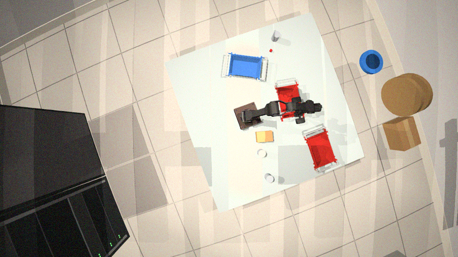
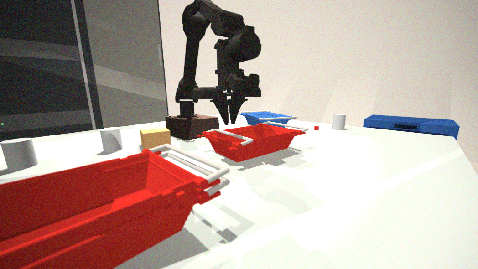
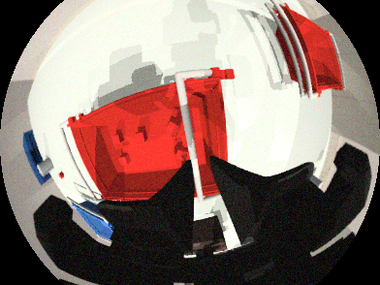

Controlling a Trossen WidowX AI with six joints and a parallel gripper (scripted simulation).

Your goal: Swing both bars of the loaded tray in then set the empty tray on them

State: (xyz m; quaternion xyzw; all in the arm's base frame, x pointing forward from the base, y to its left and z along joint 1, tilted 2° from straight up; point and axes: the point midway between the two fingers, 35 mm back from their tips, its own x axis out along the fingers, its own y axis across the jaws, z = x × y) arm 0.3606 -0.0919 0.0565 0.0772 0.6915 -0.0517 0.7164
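The loaded red tray (image 1: 286,91) (image 2: 247,152) (image 3: 155,162) stands mid-table, with small red blocks (image 3: 142,132) on its floor. Its near white bar (image 2: 231,134) (image 3: 187,126) lies in across the top. Its far bar (image 1: 286,80) (image 2: 287,125) is out over the other end. My gripper (image 2: 229,123) (image 3: 201,162) points down above the near bar, fingers slightly apart, holding nothing; the arm hides this spot in the top view. In the wrist view the bar runs between the fingertips. The empty red tray (image 1: 321,146) (image 2: 180,214) (image 3: 322,58) stands apart, its bars out.
An empty blue tray (image 1: 245,66) (image 2: 269,117) (image 3: 97,222) stands at the far side. An orange block (image 1: 264,136) (image 2: 155,138) and grey cylinders (image 1: 269,177) (image 2: 110,140) stand near the arm's base. Another cylinder (image 1: 275,35) (image 2: 339,121) and a tiny red cube (image 1: 270,50) (image 2: 316,127) are beyond the loaded tray.
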